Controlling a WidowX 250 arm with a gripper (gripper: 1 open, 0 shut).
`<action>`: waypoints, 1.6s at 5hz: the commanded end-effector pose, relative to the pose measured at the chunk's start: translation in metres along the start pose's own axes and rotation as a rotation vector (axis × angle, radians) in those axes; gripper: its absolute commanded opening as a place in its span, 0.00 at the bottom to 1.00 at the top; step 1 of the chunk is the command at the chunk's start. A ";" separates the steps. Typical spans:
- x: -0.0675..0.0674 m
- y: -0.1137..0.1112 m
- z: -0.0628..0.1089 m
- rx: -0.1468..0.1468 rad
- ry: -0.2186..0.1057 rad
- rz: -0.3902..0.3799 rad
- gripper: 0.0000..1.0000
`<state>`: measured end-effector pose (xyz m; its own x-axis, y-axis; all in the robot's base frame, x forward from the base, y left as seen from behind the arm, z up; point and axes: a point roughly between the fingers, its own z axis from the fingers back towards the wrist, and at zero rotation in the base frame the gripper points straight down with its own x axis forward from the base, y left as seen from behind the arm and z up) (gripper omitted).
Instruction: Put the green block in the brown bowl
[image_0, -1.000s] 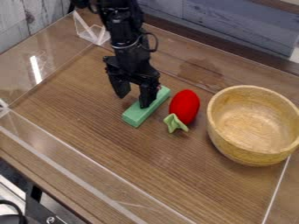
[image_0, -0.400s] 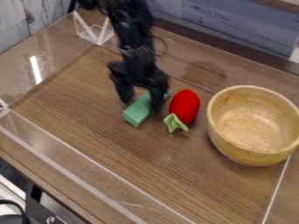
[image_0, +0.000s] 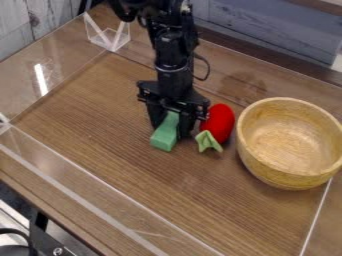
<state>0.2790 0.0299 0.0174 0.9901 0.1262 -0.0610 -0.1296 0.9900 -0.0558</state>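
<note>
A wood-grain surface (image_0: 94, 150) is seen under a glossy clear cover, with a clear stand (image_0: 104, 36) at the upper left corner. From the top of the view, a black arm (image_0: 167, 45) is extended straight down toward the middle of the surface. Its hand (image_0: 170, 117) is pointed downward and is set over the upper end of the green block (image_0: 166, 132), with a dark finger placed on either side of that end. The fingers are drawn in close against the block's sides, so the block is taken to be grasped; whether it is lifted off the surface cannot be told. The block's lower end is shown jutting toward the viewer below the fingers. Just to the right of the block and hand, a red strawberry toy (image_0: 219, 120) is laid on the surface, its green leaves (image_0: 206, 142) pointed toward the front. Further right, near the toy, the brown bowl (image_0: 290, 142) is placed upright, and nothing is seen inside it.
</note>
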 end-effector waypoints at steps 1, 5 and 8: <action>-0.001 0.000 0.032 -0.006 -0.048 0.015 0.00; 0.027 0.018 0.063 -0.028 -0.095 0.042 0.00; 0.040 0.010 0.058 -0.026 -0.097 -0.185 0.00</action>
<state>0.3107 0.0454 0.0554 0.9987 -0.0487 -0.0128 0.0472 0.9940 -0.0983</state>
